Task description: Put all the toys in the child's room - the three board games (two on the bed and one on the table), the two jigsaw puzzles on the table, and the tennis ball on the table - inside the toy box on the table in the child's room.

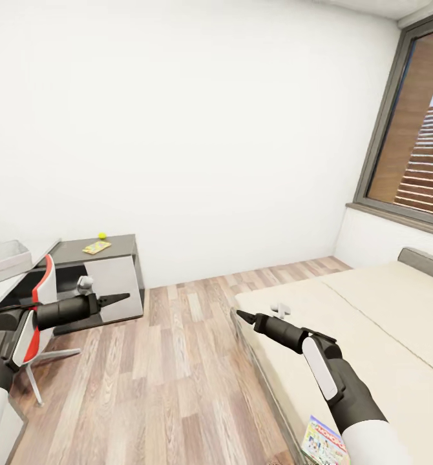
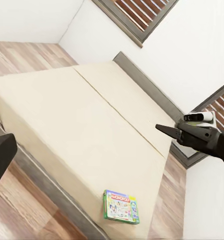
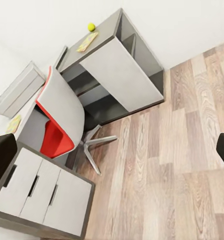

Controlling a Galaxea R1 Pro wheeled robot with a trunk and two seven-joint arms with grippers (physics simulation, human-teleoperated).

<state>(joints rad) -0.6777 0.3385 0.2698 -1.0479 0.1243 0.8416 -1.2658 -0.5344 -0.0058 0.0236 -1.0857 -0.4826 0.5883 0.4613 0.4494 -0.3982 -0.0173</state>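
One board game [image 1: 324, 442] with a white-green cover lies on the bed [image 1: 378, 303] near its front corner; the left wrist view also shows this board game [image 2: 121, 205]. The tennis ball [image 1: 102, 236] sits on the table's dark wing [image 1: 123, 243], beside a flat yellow toy [image 1: 97, 246]; I cannot tell whether that is a game or a puzzle. The toy box [image 1: 6, 256] stands on the light wing. My left gripper [image 1: 121, 298] and right gripper [image 1: 242, 316] hover open and empty over the floor, between table and bed. The right wrist view shows the ball [image 3: 91, 26] and toy box [image 3: 19, 87].
A red-and-white swivel chair [image 1: 34, 316] stands at the table, close under my left arm. White drawers [image 3: 41, 190] sit below the light wing. Wood-plank floor [image 1: 171, 361] runs between table and bed. A window [image 1: 413, 129] is at right.
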